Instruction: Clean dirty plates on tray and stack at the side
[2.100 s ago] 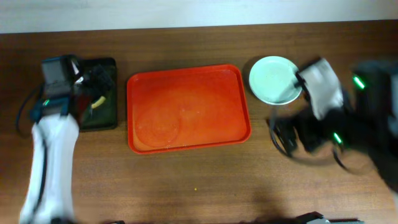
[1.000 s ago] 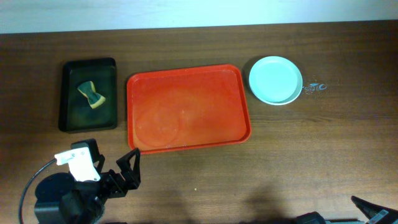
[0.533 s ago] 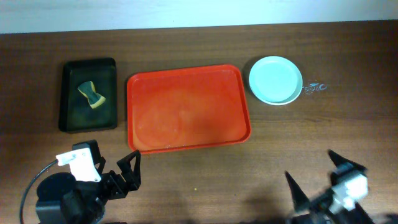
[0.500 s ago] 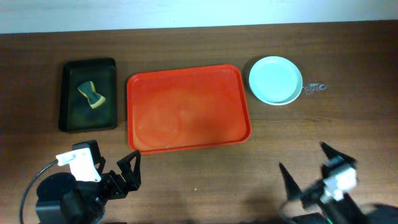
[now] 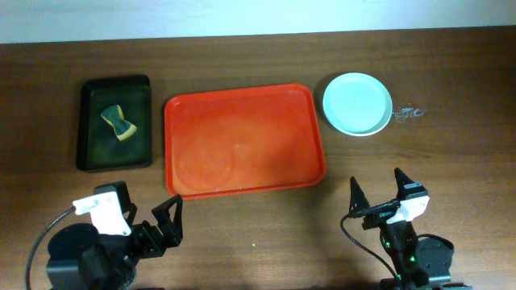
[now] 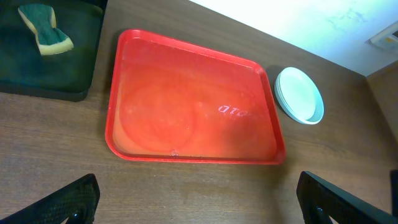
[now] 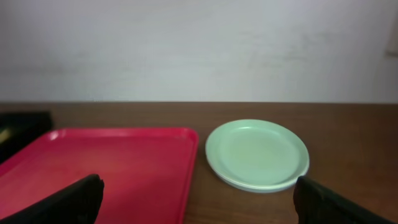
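The orange-red tray point(image 5: 242, 138) lies empty in the middle of the table; it also shows in the left wrist view point(image 6: 186, 109) and the right wrist view point(image 7: 106, 168). A stack of pale mint-blue plates point(image 5: 357, 103) sits on the table just right of the tray, also seen in the left wrist view point(image 6: 300, 94) and the right wrist view point(image 7: 257, 154). My left gripper point(image 5: 161, 221) is open and empty near the front left of the table. My right gripper point(image 5: 377, 193) is open and empty at the front right, facing the plates.
A black tray point(image 5: 115, 121) with a yellow-green sponge point(image 5: 118, 122) stands left of the orange tray. A small reflection of lit lettering shows on the table right of the plates. A white wall runs behind the table.
Both arms have pulled back from the tray area to the table's front edge. The right arm swung in at the front right and is still moving, jaws open. The sponge lies on the black tray.
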Robot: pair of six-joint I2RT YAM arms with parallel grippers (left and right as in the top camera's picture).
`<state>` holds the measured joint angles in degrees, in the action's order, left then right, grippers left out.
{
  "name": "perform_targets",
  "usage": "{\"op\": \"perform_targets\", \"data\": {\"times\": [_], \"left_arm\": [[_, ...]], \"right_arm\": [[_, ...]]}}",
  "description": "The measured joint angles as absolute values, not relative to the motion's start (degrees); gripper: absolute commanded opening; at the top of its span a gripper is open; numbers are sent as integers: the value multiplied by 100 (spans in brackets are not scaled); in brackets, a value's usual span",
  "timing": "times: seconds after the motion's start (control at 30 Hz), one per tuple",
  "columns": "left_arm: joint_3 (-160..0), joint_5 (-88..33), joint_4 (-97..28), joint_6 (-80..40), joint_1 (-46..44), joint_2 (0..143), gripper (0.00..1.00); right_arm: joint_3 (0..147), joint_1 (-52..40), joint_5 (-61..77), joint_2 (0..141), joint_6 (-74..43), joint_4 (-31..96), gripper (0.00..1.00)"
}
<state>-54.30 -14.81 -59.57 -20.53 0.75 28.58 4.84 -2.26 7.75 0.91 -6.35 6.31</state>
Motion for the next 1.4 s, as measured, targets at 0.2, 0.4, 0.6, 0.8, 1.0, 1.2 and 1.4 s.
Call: {"op": "perform_targets", "data": {"times": [0.2,0.4,0.6,0.8,1.0,1.2,1.4], "left_arm": [[-5430,-1483,-5959,-2053,75,2858,99],[-5430,-1483,-5959,-2053,75,2858,99],[-5430,-1481,-5959,-2053,75,2858,100],[-5430,-1483,-5961,-2056,75,2858,100],[-5430,-1483,-6117,-2053,75,2858,100],[-5430,-1483,-6287,-2056,75,2858,100],[-5430,-1343,-6416,-2040,75,2858,99]], "right_arm": [[89,-222,183,91,-1026,451,98],[89,-12,62,89,-755,460,98],[89,228,36,91,-397,460,98],[89,270,19,91,-239,460,98],[89,270,19,89,-187,460,98],[89,270,19,91,-152,460,98],[89,270,19,91,-154,460,98]]}}
